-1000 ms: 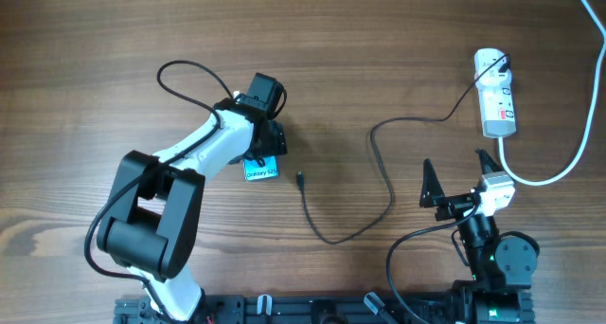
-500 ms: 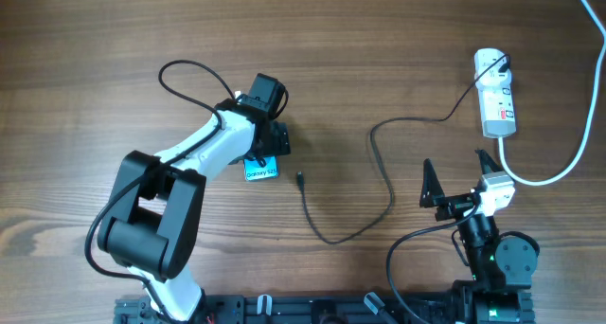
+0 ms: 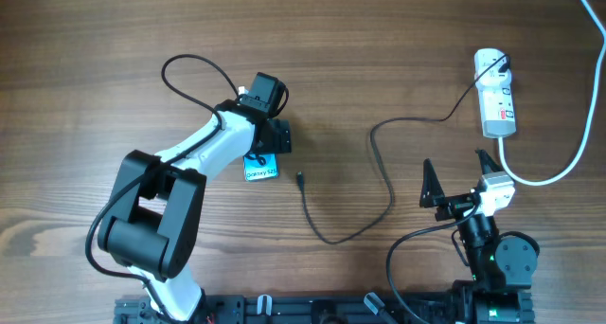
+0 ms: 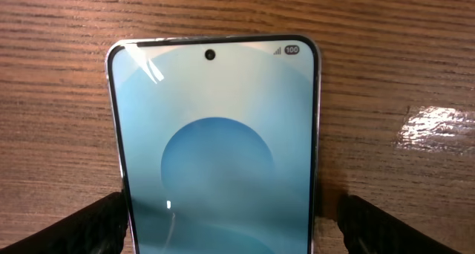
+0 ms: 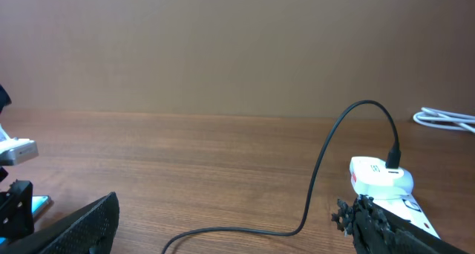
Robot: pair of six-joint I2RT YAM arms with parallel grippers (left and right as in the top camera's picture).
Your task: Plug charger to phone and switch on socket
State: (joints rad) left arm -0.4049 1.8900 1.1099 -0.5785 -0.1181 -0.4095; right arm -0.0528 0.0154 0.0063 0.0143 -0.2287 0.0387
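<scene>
As the phone (image 4: 215,157) is laid flat for plugging, the left gripper (image 4: 223,228) is spread astride it, the right gripper (image 3: 455,168) spread empty.

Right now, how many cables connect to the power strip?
2. The black charger plugs into the socket at its far end; the white cord leaves its near end and loops right. No others visible.

We are reading "100" in dark pill at top right corner of phone (image 4: 215,150) screen, left wrist view; signal bars sitting just beside it. Overhead, we are making out dark text line on phone's exposed end, seemingly starting "Galaxy", rest too small. Marks on socket (image 3: 496,95): we are failing to read them.
</scene>
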